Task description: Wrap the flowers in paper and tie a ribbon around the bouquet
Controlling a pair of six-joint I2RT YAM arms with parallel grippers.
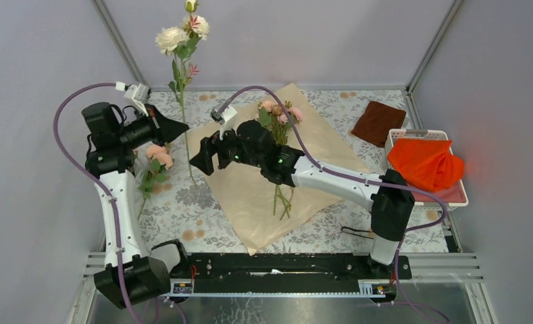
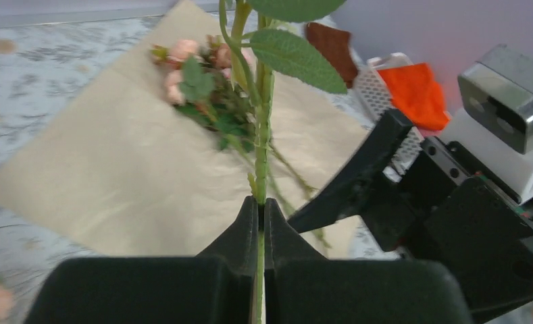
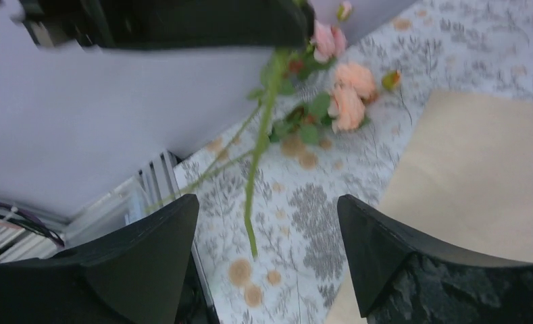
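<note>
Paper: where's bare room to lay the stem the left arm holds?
Bare: the paper's left half, between its left edge and the lying bunch, though the right end effector hovers above. Crowded: right of the bunch, under the right arm.

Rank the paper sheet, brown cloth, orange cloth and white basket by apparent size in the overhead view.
1. Paper: clearly the largest.
2. White basket and orange cloth: nearly alike. The cloth covers most of the basket, so I won't rank them.
3. Brown cloth: the smallest.
</note>
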